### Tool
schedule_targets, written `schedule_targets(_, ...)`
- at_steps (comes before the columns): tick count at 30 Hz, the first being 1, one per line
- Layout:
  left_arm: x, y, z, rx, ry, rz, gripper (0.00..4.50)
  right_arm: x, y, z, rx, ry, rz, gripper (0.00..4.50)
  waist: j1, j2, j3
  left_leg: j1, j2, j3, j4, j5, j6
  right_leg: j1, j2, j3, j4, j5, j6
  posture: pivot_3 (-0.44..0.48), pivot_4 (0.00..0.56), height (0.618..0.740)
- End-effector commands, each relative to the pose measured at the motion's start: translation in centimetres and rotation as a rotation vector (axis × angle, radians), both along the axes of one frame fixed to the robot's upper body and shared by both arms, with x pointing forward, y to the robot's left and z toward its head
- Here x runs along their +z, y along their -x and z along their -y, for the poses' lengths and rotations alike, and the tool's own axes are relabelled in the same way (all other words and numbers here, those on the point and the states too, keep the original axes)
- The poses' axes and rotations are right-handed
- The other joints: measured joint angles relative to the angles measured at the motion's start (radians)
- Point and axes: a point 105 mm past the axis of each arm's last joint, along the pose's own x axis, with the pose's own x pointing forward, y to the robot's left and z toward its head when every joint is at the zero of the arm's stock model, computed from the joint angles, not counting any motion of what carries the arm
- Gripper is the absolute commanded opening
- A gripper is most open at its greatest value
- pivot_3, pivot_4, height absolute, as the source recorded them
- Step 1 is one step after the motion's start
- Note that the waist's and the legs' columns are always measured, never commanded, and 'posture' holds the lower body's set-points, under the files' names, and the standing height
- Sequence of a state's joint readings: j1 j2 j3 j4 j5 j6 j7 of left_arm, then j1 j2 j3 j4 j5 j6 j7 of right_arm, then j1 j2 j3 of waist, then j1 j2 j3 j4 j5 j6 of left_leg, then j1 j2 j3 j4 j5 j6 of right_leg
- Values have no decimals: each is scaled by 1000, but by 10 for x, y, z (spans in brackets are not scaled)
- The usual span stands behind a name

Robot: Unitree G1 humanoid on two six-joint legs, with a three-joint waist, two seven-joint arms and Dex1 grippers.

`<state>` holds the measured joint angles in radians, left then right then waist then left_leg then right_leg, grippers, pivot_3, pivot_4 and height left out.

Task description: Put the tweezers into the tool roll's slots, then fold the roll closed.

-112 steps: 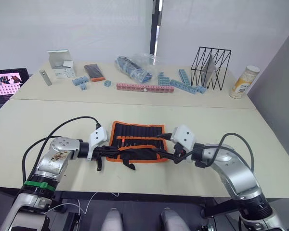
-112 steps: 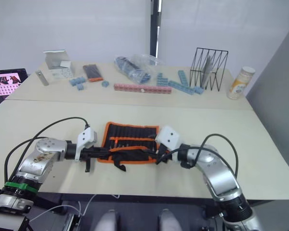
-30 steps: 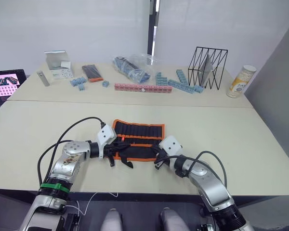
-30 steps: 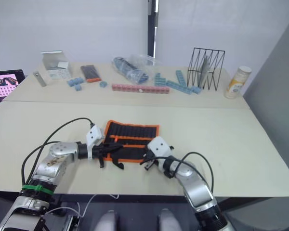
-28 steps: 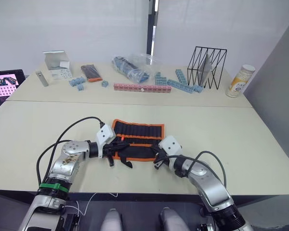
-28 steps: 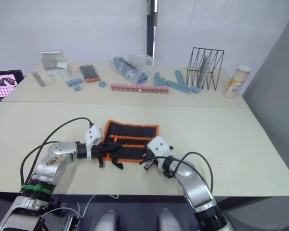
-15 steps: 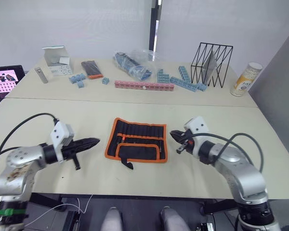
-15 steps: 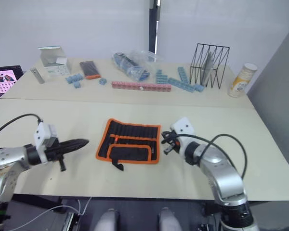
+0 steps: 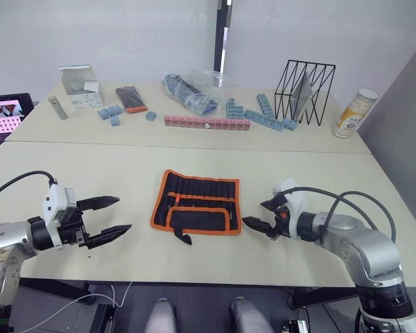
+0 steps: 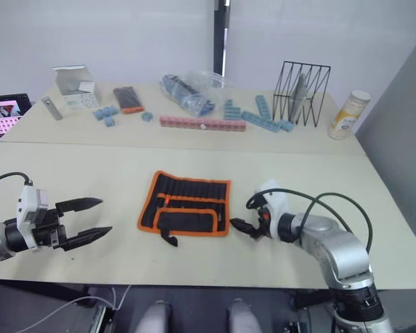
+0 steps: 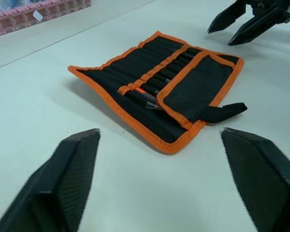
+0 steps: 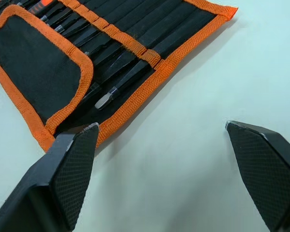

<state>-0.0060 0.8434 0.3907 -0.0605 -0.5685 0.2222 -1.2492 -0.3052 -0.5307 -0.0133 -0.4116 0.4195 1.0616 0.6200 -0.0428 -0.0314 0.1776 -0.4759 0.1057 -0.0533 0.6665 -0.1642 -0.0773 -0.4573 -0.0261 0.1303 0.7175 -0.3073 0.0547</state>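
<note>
On a pale table (image 9: 69,173), the left gripper (image 9: 109,216) hovers well left of the tool roll (image 9: 197,211), its two black fingers spread apart and empty. The tool roll lies at the table's centre, near flap folded over, strap (image 9: 183,237) trailing toward the robot. Slim tweezers (image 12: 128,77) sit tucked under the slots (image 12: 117,35) along the orange strip. Just right of the roll, the right gripper (image 9: 258,216) also has its fingers parted, holding nothing.

Bare table (image 9: 90,173) rings the tool roll (image 9: 196,202); clutter sits well behind.
</note>
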Motion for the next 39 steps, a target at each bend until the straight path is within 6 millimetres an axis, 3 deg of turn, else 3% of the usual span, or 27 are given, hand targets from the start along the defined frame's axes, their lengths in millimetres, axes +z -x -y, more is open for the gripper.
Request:
schedule_targets(1, 15, 1, -1, 13, 10, 70, 4461, 5, -3, 0, -43, -60, -22, 4500, 0, 0, 0, 0, 0, 0, 0, 0, 0, 0, 0, 0, 0, 0, 0, 0, 150, 663)
schedule_targets(11, 11, -1, 5, 15, 6, 63, 4461, -15, -7, -22, -83, -231, -267, 4500, -12, -1, -1, 3, 1, 0, 0, 0, 1, 1, 1, 0, 1, 1, 0, 0, 150, 663)
schedule_targets(22, 9, -8, 11, 5, 9, 61, 4461, -4, -1, -68, 45, -353, -397, 4500, -33, -1, -1, 6, 3, -1, -4, 1, 1, 2, 3, 0, 4, 4, 1, 0, 150, 663)
schedule_targets(28, 8, -9, 12, 9, 9, 59, 4461, -3, 2, -71, 58, -346, -402, 4500, -31, -1, -1, 6, 3, -1, -6, 1, 1, 1, 3, -1, 3, 6, 4, 0, 150, 663)
schedule_targets(39, 4, -9, 14, 10, 11, 48, 4461, 2, -11, -56, -32, -452, -440, 4500, -28, -1, -1, 7, 3, -1, -6, 1, 1, 1, 3, -1, 3, 6, 4, 0, 150, 663)
